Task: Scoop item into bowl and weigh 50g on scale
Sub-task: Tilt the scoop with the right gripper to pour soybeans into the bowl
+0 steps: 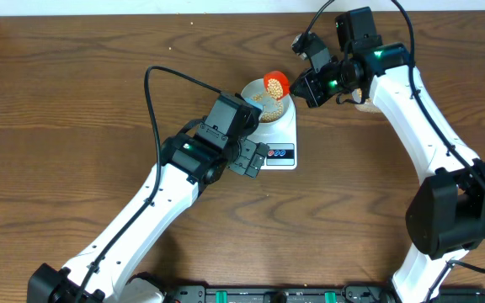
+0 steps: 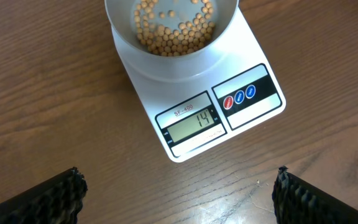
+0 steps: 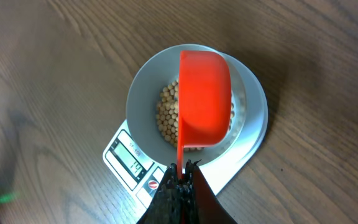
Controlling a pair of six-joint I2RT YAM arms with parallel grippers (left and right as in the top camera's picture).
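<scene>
Beans (image 2: 173, 31), small, round, tan-yellow, thinly covered the floor of the bowl (image 2: 166, 59), which sat on the scale (image 2: 148, 93) on the table (image 2: 42, 93); the display (image 2: 191, 121) read 14, judged well short of 50. The red scoop (image 3: 205, 93) hung right over the bowl, cup tipped, handle running straight back to the right claw (image 3: 179, 180), clamped on it and nearer. The left claw (image 2: 179, 193) was wide apart, empty, just off the scale's display end.

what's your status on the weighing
Left gripper open by scale. Right gripper shut on red scoop over bowl. Beans in bowl, display reads 14. Nothing blocking.
</scene>
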